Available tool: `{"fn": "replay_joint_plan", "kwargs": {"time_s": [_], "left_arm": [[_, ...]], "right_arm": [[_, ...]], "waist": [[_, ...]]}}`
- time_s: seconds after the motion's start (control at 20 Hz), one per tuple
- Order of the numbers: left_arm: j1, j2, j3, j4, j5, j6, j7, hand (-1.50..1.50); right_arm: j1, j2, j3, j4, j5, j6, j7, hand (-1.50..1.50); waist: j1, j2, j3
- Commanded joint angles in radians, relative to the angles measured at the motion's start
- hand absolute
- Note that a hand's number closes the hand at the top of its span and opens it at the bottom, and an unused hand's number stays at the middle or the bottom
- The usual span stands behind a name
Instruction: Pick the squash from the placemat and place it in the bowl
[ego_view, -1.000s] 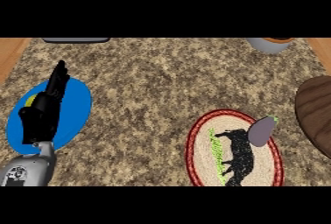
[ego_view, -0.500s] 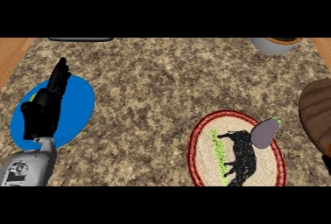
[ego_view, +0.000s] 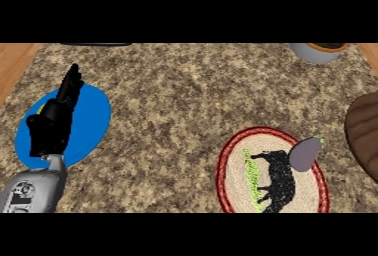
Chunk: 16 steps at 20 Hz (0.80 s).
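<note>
Left hand fingers straight, not gripping, over yellow object on blue plate. Likely stiff, smooth, light; grab mid-body. Right hand unseen.

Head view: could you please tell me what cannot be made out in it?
- Yellow object: head view, mostly hidden under the black left hand above the round blue plate; whether it is held cannot be told.
- Brown wooden bowl: head view, cut off by the right edge.
- Grey pot: head view, cut off by the top edge, contents unclear.
- Right hand: not in view.
</note>
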Motion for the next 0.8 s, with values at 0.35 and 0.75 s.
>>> {"fn": "replay_joint_plan", "kwargs": {"time_s": [0.35,0.75], "left_arm": [[-0.037,-0.009,-0.012,-0.003,0.002,-0.015,0.044,0.00],[0.021,0.003,0.021,0.011,0.000,-0.006,-0.030,0.00]], "right_arm": [[-0.402,-0.029,0.008,0.679,0.022,0.132,-0.171,-1.50],[-0.473,-0.009,-0.083,0.878,-0.061,0.232,-0.439,-1.50]], "waist": [[0.020,0.007,0.002],[0.005,0.006,0.002]]}}
